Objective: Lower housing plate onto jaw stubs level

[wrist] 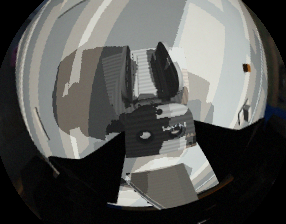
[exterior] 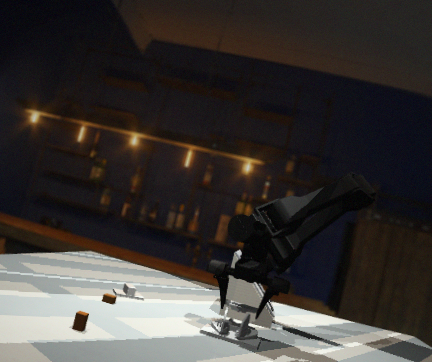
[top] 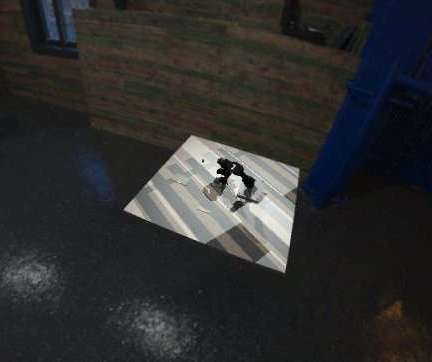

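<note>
I have the tool (top: 219,183) (exterior: 240,311) (wrist: 158,129) spread fairly wide and pinching the two-holed housing plate (wrist: 161,141) by its opposite side edges. My wrist view shows both round holes and the plate's rounded upper corners; from outside I can't separate its outline from the pale shape behind, so I can't tell how level it sits.

The two jaws (exterior: 244,327) (wrist: 168,75) stand upright on the grey base (exterior: 245,342) (wrist: 141,62), which lies on the counter (top: 175,220) (exterior: 25,320) (wrist: 209,30). In my wrist view the plate's edge comes right up to the near ends of the jaws, which still show uncovered, so it isn't closed over them. Contact there I can't judge.

For room, the brown blocks (top: 203,160) (exterior: 80,321) (wrist: 246,67) and the small grey fitting (exterior: 129,291) (wrist: 245,111) stand well apart from the base, leaving a gap beside my fingertips.
</note>
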{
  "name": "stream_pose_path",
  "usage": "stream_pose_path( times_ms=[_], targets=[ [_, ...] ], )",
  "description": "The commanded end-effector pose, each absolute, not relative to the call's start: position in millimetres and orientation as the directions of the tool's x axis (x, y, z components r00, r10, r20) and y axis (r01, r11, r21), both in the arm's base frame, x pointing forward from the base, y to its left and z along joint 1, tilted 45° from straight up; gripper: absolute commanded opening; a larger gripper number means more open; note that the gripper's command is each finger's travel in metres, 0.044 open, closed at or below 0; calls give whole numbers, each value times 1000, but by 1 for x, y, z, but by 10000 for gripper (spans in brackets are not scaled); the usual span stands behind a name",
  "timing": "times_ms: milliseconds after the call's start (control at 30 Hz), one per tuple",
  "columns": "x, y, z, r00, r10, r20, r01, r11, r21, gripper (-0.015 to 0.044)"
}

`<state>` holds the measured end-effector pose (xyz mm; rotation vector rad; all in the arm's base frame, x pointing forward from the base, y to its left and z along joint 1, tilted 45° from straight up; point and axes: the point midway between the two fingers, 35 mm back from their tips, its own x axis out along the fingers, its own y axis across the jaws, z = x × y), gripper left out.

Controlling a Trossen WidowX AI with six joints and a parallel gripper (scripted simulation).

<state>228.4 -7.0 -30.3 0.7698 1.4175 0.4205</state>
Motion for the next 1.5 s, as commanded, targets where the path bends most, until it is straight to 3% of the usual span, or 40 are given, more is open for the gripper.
stream_pose_path(
  times_ms=[0,1467],
  targets=[
    [225,1,-37,131,690,-712,191,687,701,351],
    [226,12,-47,131,692,-710,197,684,703,351]
  ],
)
